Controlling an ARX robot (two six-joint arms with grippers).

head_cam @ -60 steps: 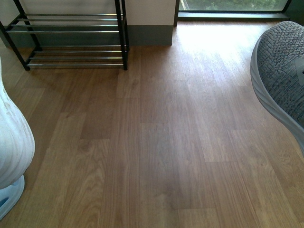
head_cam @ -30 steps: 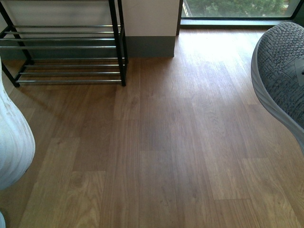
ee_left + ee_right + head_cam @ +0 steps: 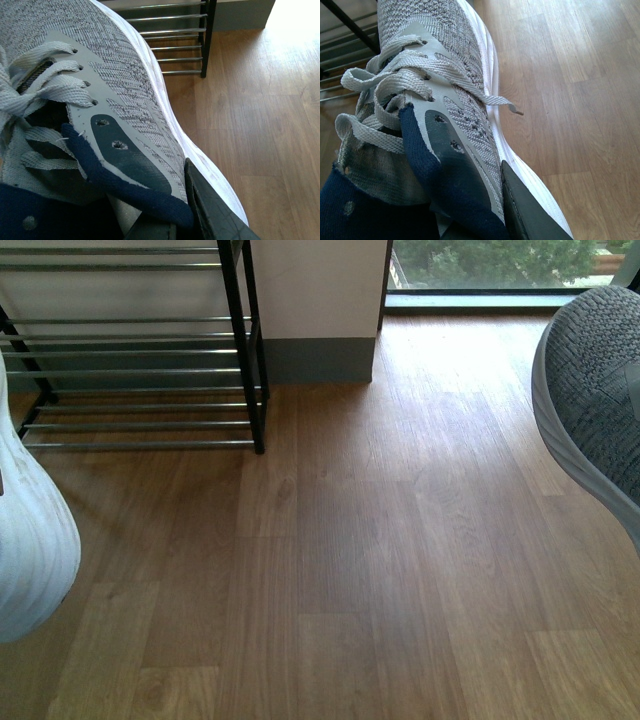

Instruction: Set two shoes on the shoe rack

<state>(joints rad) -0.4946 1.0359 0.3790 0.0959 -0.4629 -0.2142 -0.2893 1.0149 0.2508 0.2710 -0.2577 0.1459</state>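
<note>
Carrying step, I'd say: left gripper (image 3: 167, 220) is clamping one shoe (image 3: 125, 95) by its collar, right gripper (image 3: 480, 220) is clamping the second shoe (image 3: 455, 100); shoe rack (image 3: 130, 371) is sitting upper left in front view, calling next for lowering both onto its rods

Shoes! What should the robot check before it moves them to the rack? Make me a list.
1. Left claw holding the left shoe: ok.
2. Right claw holding the right shoe: ok.
3. Shoe rack in the front view: ok.
4. Floor toward the rack free: ok.
5. Visible rods bare: ok; top tier cut off, cannot tell.
6. Shoes over a shelf: not ok, not yet.
</note>
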